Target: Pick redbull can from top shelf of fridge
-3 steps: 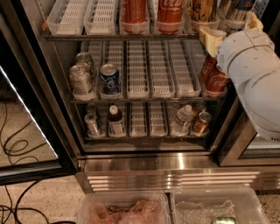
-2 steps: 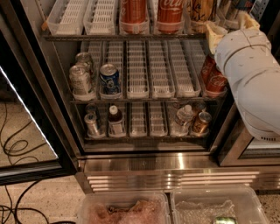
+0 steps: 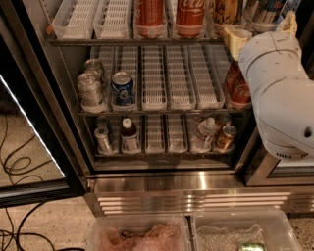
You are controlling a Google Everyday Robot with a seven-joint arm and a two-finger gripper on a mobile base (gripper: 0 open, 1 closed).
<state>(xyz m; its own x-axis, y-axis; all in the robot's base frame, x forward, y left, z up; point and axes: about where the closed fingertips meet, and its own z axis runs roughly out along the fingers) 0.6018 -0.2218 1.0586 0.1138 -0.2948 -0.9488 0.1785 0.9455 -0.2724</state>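
Gripper (image 3: 262, 32), spread open and empty, sits at the right end of the top shelf (image 3: 122, 42); the upright redbull can (image 3: 269, 10) stands just beyond it, roughly between the pads, so the reach looks straight inward.

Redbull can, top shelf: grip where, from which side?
Probably grip the redbull can low on its slim round body, straight in from the front: it stands upright on the top shelf. The hand sits open at that shelf's right end.
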